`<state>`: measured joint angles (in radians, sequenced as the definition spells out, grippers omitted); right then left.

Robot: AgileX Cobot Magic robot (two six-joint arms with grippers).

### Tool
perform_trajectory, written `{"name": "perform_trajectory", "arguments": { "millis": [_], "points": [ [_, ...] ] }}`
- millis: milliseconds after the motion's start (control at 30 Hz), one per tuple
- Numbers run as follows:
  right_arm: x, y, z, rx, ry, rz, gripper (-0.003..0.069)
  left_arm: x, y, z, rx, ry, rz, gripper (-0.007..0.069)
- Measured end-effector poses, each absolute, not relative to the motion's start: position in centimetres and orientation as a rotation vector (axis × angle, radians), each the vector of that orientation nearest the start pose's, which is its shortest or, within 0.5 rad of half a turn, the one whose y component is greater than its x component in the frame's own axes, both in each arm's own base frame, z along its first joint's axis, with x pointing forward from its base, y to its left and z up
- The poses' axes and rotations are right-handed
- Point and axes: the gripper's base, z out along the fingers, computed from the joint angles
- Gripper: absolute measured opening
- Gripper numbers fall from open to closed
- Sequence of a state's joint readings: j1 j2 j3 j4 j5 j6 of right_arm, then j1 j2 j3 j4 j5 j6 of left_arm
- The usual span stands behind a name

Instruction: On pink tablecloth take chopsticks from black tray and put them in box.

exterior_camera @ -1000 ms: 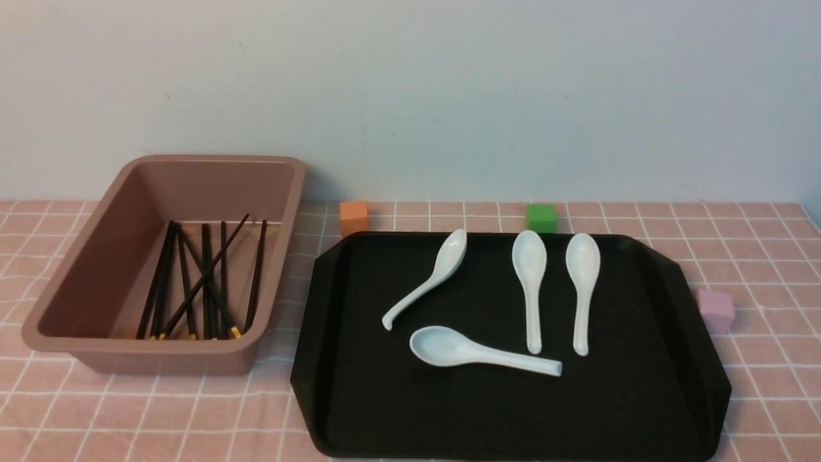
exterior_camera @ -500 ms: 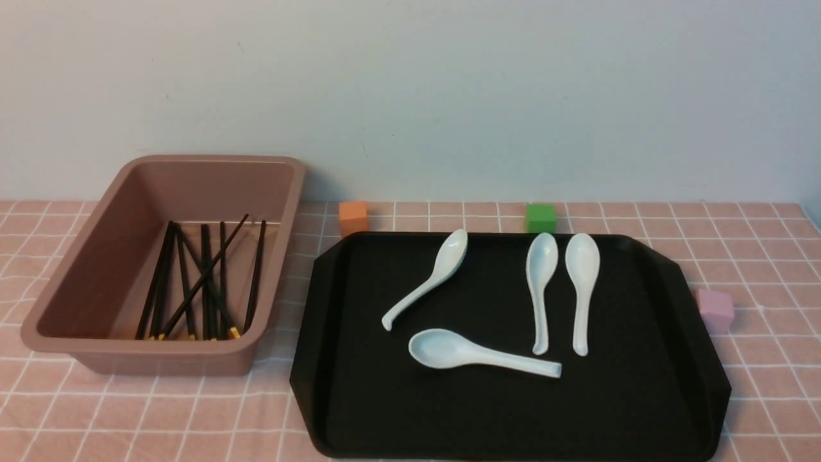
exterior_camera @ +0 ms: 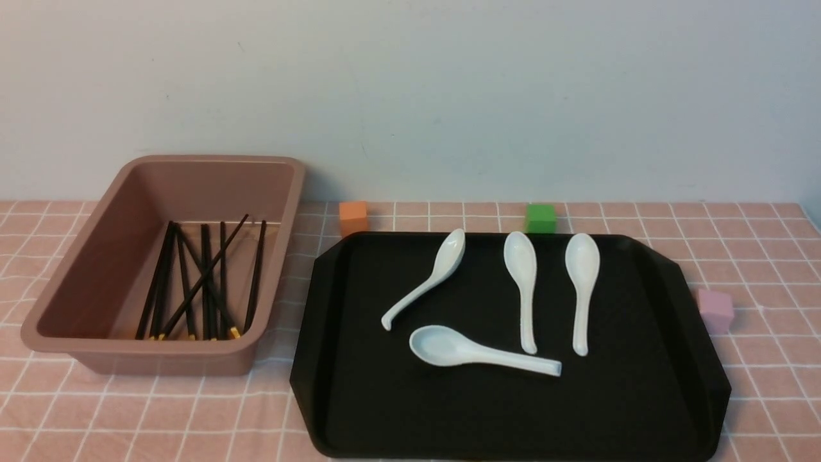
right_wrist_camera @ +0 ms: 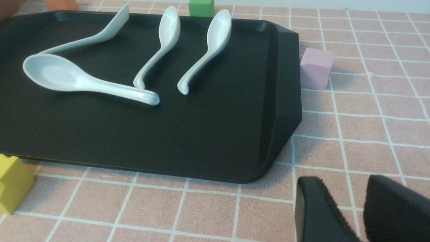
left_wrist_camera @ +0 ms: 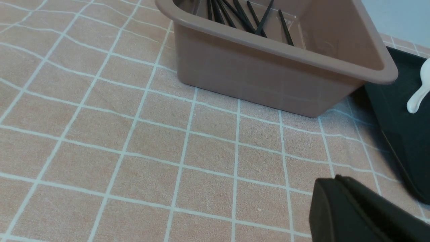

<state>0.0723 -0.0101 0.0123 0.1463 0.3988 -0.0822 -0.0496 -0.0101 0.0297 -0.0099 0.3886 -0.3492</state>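
Only a spoon (exterior_camera: 523, 285) is shifting on the tray (exterior_camera: 359, 410); chopsticks (exterior_camera: 202, 285) are sitting boxed (exterior_camera: 282, 212), my right end effector (right_wrist_camera: 361, 215) idling narrowly parted, left (left_wrist_camera: 356, 215) unclear

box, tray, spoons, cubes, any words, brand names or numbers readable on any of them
None: no readable text in any view.
The box and black tray are plain.
The white spoons carry no print.
The chopsticks show only gold bands, no lettering.
The orange cube, green cube, pink cube and yellow cube have blank faces.
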Motion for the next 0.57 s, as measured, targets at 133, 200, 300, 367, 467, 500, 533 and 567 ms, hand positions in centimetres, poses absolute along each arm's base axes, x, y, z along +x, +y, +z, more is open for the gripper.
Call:
{"name": "perform_trajectory", "arguments": {
  "millis": [133,200,300,367,467,500,533,567],
  "points": [
    [5.12,0.89,17.42,-0.057,1.882,0.139,0.0240,5.22,-0.29,16.88,-0.290,1.879,-0.281,0.0006],
    [5.12,0.89,17.42,-0.057,1.882,0.139,0.0240,5.22,-0.29,16.88,-0.290,1.879,-0.281,0.0008],
    [5.12,0.89,17.42,-0.057,1.882,0.139,0.0240,5.22,-0.29,16.88,-0.290,1.879,-0.281,0.0011],
    [5.12,0.89,17.42,-0.057,1.882,0.139,0.0240,5.22,-0.29,16.88,-0.290,1.879,-0.281,0.0013],
    [5.12,0.89,17.42,-0.057,1.881,0.139,0.0240,5.22,-0.29,16.88,-0.290,1.879,-0.281,0.0017],
    [5.12,0.89,17.42,-0.057,1.881,0.139,0.0240,5.22,-0.29,16.88,-0.290,1.879,-0.281,0.0018],
    [5.12,0.89,17.42,-0.057,1.881,0.139,0.0240,5.22,-0.29,16.88,-0.290,1.879,-0.281,0.0019],
    [5.12,0.88,17.42,-0.058,1.881,0.138,0.0240,5.22,-0.29,16.88,-0.290,1.879,-0.281,0.0019]
  ]
}}
